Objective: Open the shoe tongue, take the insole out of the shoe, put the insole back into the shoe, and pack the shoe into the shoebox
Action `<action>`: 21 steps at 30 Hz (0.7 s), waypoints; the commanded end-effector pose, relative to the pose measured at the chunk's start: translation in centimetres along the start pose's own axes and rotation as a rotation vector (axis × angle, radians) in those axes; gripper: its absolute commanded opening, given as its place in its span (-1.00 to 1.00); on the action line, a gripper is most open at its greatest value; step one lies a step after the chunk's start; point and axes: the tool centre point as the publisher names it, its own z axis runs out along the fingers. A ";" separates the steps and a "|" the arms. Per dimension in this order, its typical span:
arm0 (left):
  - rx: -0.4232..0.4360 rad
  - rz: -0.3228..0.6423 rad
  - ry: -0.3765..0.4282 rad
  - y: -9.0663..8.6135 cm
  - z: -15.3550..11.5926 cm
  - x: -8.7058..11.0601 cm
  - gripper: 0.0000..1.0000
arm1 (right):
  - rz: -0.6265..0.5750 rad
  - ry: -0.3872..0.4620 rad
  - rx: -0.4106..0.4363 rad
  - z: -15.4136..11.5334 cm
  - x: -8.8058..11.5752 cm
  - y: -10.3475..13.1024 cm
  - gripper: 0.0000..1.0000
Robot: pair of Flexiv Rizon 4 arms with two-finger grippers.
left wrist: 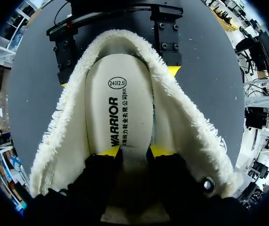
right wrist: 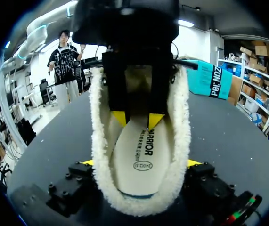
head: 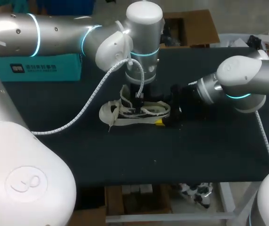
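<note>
- While right gripper (right wrist: 141, 163) clamps the heel of the white fleece-lined shoe (head: 134, 113) from both sides on the dark table (head: 209, 155), the shoe should stay put.
- Left gripper (left wrist: 134, 151): tips slightly apart, pinching nothing, resting on the cream printed insole (left wrist: 120, 103), which lies flat inside.
- Best bet: catch an insole edge before closing.

So up close there's a white shoe with fluffy fleece lining (right wrist: 179, 141) on the dark table (right wrist: 233, 141), opening wide. The right gripper (right wrist: 141, 163) has its yellow tips pressed against the outside from both sides. A cream printed insole (right wrist: 141, 150) lies flat inside. The left gripper (right wrist: 137, 120) has both tips resting on it, slightly apart. A teal cardboard shoebox (right wrist: 209, 79) sits way behind.
</note>
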 end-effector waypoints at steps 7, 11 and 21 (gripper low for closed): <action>-0.032 -0.096 -0.218 -0.6 12.5 -1.2 -0.41 | -0.003 0.002 -0.005 0.2 0.2 -0.2 -1.00; -0.033 -0.132 -0.252 0.0 13.3 -2.6 -0.84 | -0.003 0.002 -0.005 0.2 0.2 -0.2 -1.00; -0.001 -0.162 -0.247 2.5 13.0 -5.5 -1.00 | -0.003 0.002 -0.005 0.2 0.2 -0.2 -1.00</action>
